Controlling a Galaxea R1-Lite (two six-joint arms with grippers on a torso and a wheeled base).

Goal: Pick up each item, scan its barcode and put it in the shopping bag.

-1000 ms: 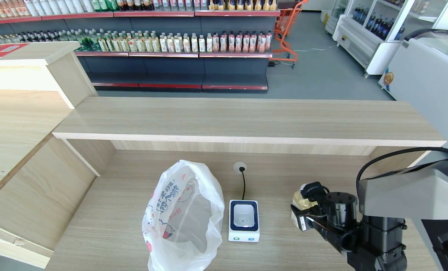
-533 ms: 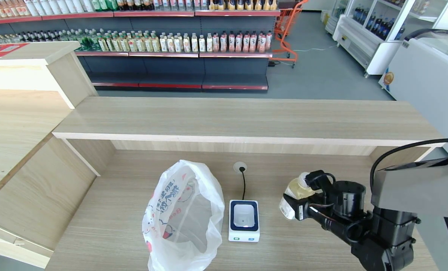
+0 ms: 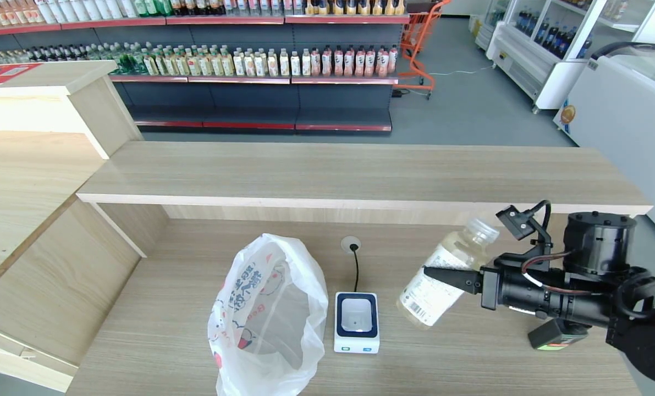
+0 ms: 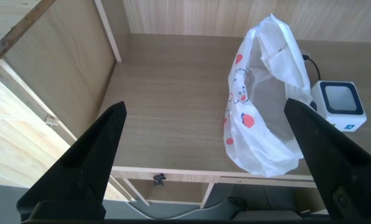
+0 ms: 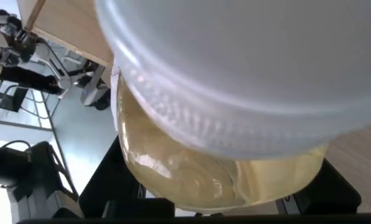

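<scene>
The bottle (image 3: 429, 297) is clamped around its middle by the right gripper (image 3: 434, 272), one dark finger (image 3: 453, 276) being seen across its front. It is held tilted above the counter (image 3: 168, 308), pale cap (image 3: 481, 226) raised toward the ledge and base lowered toward the scanner (image 3: 356, 322). Clear plastic, pale yellow liquid and a white label with a barcode near the base can be made out. The white scanner lies between the bottle and the open shopping bag (image 3: 267, 313), just beside the bag, its cable (image 3: 356, 269) run to a hole in the counter. The left gripper (image 4: 205, 109) is spread wide above the counter's near edge, with nothing between its fingers.
</scene>
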